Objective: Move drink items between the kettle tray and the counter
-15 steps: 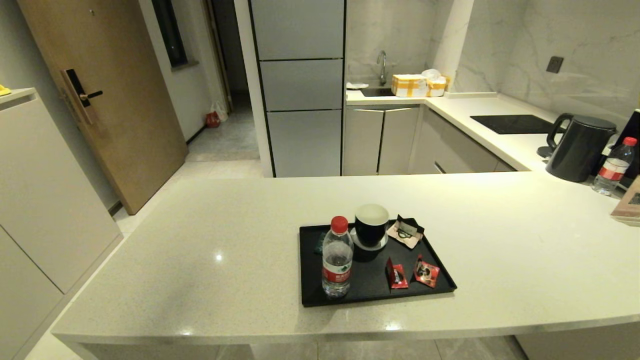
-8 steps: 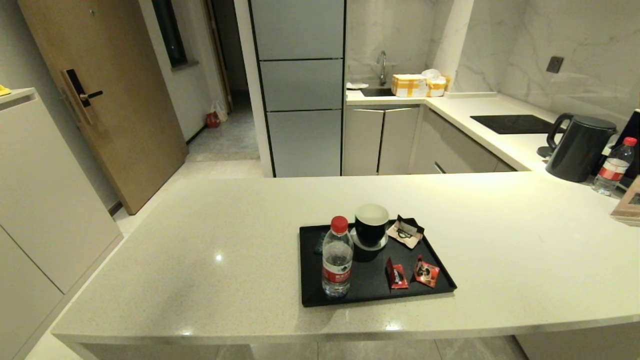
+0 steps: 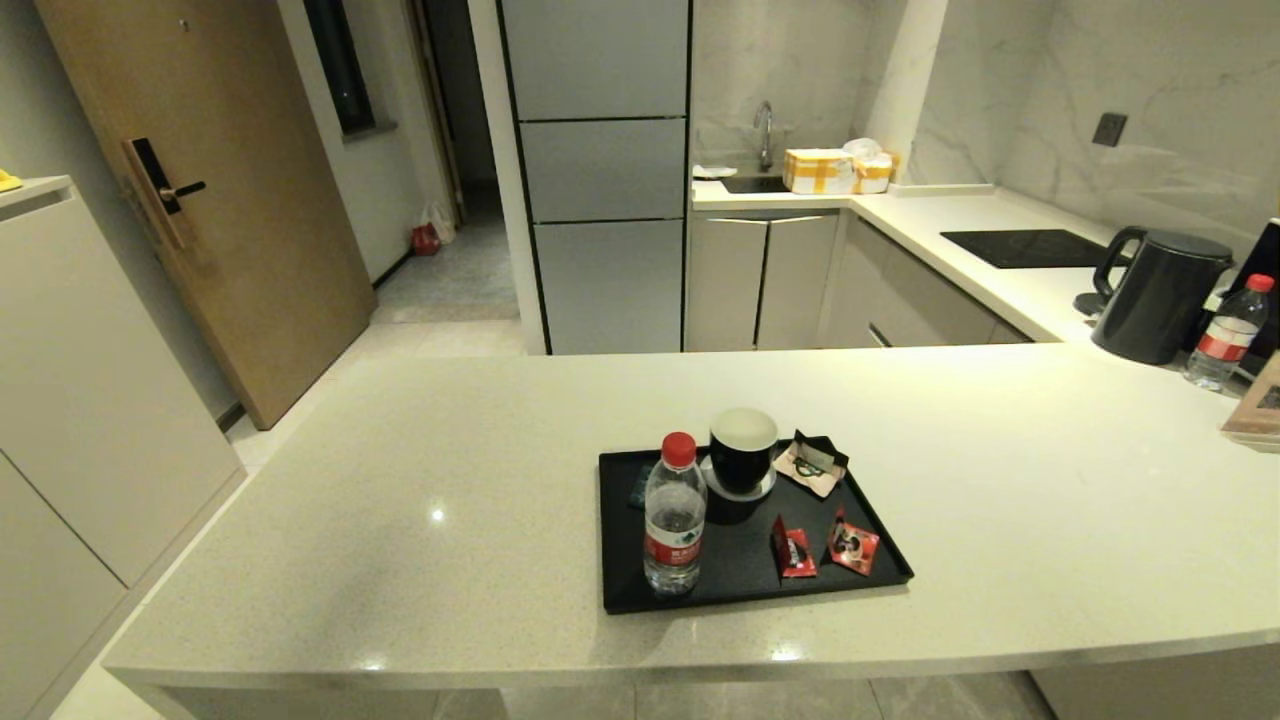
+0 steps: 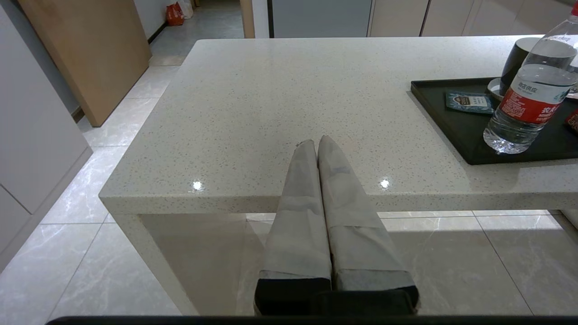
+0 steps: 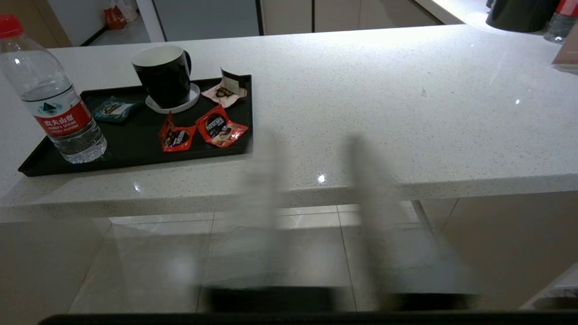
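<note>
Two red foil sachets (image 3: 793, 551) (image 3: 853, 545) lie side by side on the black tray (image 3: 620, 560), near its front right corner. The right wrist view shows the same sachets (image 5: 176, 136) (image 5: 220, 128) on the tray (image 5: 135, 149). Neither arm shows in the head view. My right gripper (image 5: 311, 140) hangs open off the counter's (image 3: 400, 500) front edge, to the right of the tray, its fingers blurred with a wide gap. My left gripper (image 4: 316, 142) is shut and empty at the counter's front edge, left of the tray (image 4: 447, 122).
On the tray also stand a red-capped water bottle (image 3: 674, 525), a black cup (image 3: 743, 450) on a white coaster, a pale sachet (image 3: 812, 464) and a dark teal one (image 4: 468, 102). A dark kettle (image 3: 1158, 294) and second bottle (image 3: 1226, 334) sit far right.
Nothing on the tray or counter has moved in the head view. The right gripper's fingers are blurred now, which shows them moving.
</note>
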Robot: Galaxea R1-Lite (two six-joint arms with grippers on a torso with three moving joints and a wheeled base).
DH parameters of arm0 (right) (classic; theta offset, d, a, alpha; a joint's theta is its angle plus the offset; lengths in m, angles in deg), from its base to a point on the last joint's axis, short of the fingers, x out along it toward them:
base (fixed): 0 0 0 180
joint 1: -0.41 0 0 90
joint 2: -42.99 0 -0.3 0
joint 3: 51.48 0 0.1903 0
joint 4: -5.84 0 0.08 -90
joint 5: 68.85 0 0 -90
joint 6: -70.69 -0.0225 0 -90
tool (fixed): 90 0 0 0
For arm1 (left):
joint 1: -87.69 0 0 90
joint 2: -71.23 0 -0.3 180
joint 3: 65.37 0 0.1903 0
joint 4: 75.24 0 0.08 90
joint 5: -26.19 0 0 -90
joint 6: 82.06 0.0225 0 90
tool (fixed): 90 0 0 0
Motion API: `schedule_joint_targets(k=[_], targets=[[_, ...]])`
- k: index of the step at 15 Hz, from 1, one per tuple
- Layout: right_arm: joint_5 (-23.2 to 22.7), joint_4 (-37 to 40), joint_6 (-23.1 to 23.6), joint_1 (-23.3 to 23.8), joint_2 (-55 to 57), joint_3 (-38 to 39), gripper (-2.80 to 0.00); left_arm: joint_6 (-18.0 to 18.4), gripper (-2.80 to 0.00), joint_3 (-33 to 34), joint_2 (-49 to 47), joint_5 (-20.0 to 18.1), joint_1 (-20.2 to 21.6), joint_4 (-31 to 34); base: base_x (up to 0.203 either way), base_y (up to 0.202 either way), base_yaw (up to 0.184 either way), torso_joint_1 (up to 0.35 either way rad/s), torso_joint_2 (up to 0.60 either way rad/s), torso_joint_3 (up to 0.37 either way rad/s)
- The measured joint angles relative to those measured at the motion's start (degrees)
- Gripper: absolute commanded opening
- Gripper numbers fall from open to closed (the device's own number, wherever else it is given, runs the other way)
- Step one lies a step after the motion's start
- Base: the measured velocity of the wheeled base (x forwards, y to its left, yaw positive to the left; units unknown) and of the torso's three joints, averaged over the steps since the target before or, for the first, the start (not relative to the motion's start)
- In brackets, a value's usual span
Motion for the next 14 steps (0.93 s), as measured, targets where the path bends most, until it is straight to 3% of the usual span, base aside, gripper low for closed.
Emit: schedule_joint_targets(k=[14], targets=[[0.0,0.0,0.0,0.0,0.0,0.0,-2.80,0.0,-2.80,0.0,0.0,0.1,0.0,0.0,0.000,0.000,0.000,0.000,0.00,0.000]])
